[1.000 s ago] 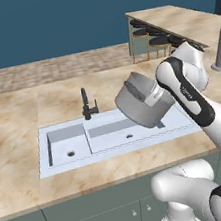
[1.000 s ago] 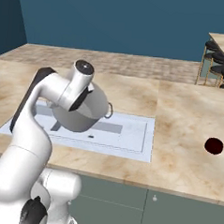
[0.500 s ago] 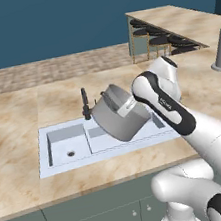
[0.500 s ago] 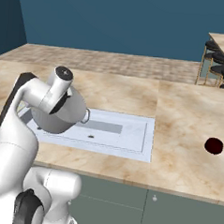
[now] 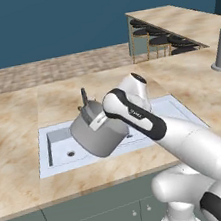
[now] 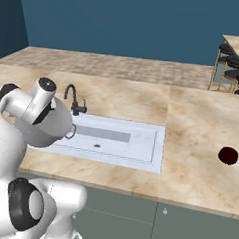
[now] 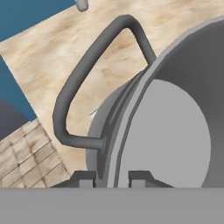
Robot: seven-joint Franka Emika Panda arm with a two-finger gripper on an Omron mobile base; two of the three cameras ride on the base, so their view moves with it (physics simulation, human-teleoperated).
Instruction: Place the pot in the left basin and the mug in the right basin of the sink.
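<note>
Pot [image 5: 99, 134] carried tilted in the air over the left part of the sink [image 5: 184, 116], above the left basin [image 5: 57, 146] and not yet down in it. Pincer [image 7: 112, 177] pinching the pot's rim wall, one fingertip [image 7: 83, 178] outside and the other inside, right beside the loop handle [image 7: 83, 83]. Right basin [image 6: 125, 142] lying to the right of the pot, past the black faucet [image 6: 72, 99]. Mug [image 6: 228, 155] standing well apart on the counter [image 6: 191, 121], far to the right of the sink, untouched.

Handling, as a judgement: rigid metal, bulky and likely heavy for a rim grip; held at one edge only, so liable to swing and twist about the fingertips. Smooth wall, probably slippery; a firm squeeze needed and slow motion. About as wide as the left basin, so little room at the sides; best levelled and centred before lowering, or the base may catch the basin edge or knock the faucet. Rim next to the handle looks a sound place to hold, the handle root stopping sideways slip. Mug by contrast small and light, likely easy to take by its wall or rim.
</note>
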